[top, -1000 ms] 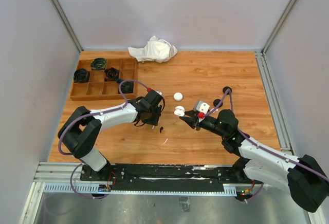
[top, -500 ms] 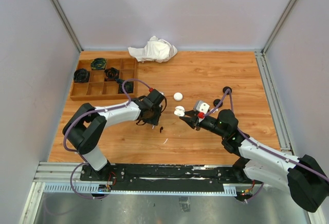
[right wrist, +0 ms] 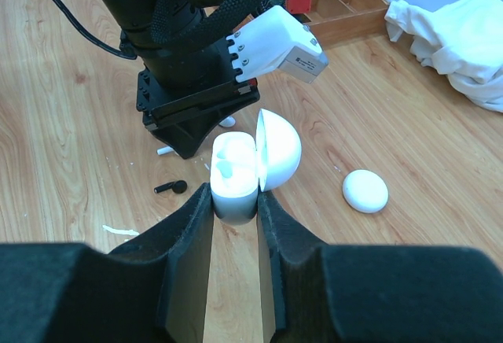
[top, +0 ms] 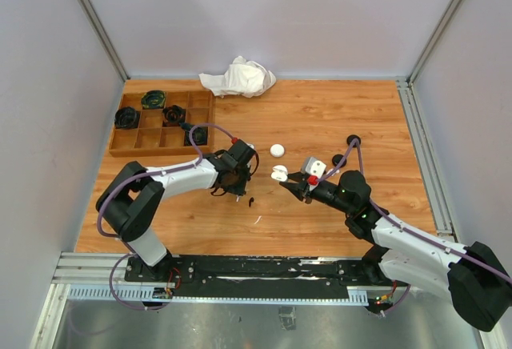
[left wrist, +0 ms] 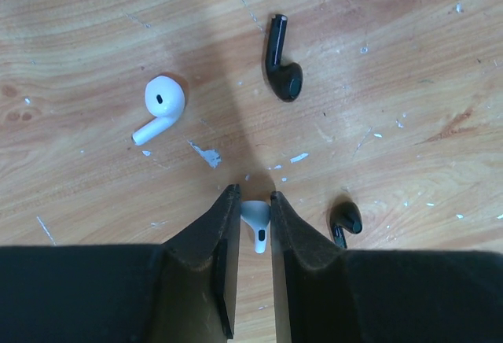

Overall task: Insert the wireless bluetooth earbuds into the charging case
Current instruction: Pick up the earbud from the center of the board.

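Note:
My left gripper points down at the wooden table and is shut on a white earbud, which sits between its fingertips at table level. Loose around it lie another white earbud and two black earbuds, one ahead and one to the right. My right gripper is shut on an open white charging case with its lid swung up, held just right of the left gripper. In the top view the case sits a short gap from it.
A closed white case lies behind the grippers and a black case to the right. A wooden compartment tray with dark cases stands at the back left. A white cloth is at the back. A thin white sliver lies in front.
My left gripper has closed on a white earbud. The right arm and the open case have not moved.

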Tool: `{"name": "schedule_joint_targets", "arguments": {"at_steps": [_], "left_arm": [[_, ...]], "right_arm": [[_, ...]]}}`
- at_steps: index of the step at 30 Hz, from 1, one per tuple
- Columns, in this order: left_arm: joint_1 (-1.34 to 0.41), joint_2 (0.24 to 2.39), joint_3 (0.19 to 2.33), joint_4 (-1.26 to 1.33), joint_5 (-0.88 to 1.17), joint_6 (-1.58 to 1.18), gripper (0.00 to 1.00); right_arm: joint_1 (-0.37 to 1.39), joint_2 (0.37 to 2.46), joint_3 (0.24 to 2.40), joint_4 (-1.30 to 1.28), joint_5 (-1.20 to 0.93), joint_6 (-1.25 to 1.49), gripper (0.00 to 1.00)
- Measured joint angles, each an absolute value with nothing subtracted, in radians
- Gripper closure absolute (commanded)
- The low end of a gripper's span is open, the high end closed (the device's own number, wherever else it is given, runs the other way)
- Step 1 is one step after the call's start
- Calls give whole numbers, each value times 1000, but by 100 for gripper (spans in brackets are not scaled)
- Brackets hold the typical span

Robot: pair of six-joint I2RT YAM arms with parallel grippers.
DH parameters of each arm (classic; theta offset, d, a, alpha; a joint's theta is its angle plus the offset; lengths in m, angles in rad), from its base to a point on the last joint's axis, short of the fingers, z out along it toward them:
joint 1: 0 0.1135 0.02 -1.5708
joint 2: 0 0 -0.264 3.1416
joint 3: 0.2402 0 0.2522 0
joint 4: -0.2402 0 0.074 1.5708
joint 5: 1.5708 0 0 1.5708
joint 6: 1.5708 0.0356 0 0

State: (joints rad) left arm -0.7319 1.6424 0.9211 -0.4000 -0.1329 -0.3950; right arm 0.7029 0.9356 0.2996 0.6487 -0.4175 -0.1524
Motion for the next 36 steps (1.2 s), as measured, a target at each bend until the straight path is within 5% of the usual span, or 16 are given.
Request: {"name": "schedule_joint_targets", "arguments": {"at_steps": [19,36], "left_arm": [[-734,1349,819,-268,-162,-458,84],[-854,1056,687,34,-281,-570,85]], "right_arm": [[745,1001,300,673,-400,-185,93],[775,1188,300,971,-300,-200,92]]}}
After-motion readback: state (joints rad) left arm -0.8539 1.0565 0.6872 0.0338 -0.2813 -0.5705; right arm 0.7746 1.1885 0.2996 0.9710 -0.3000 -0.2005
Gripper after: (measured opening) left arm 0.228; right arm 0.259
